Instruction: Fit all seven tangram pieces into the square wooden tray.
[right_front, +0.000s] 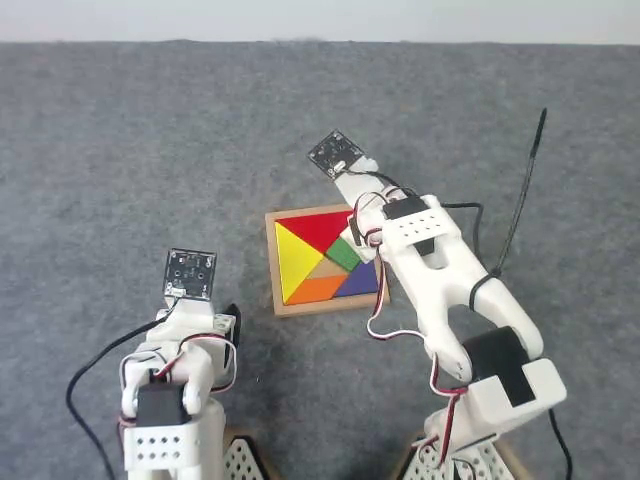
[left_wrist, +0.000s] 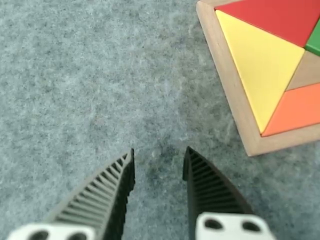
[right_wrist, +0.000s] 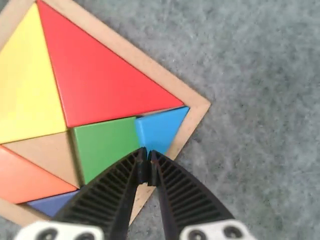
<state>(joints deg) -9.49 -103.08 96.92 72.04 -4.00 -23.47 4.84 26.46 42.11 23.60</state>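
Apparently tamping rather than grasping: right gripper (right_wrist: 148, 155) with fingers pinched together on nothing, tips over the seam between small light-blue triangle (right_wrist: 161, 129) and green square (right_wrist: 104, 147), square wooden tray (right_wrist: 198, 107) directly beneath. Meanwhile left gripper (left_wrist: 159, 165) parked with fingers spread over grey felt mat (left_wrist: 75, 75), tray ahead and off to one side (clear of the work). Beyond the green, tan patch (right_wrist: 44, 151): piece or bare floor, hard to tell. Nearer, dark-blue piece (right_wrist: 49, 204) partly behind a finger.
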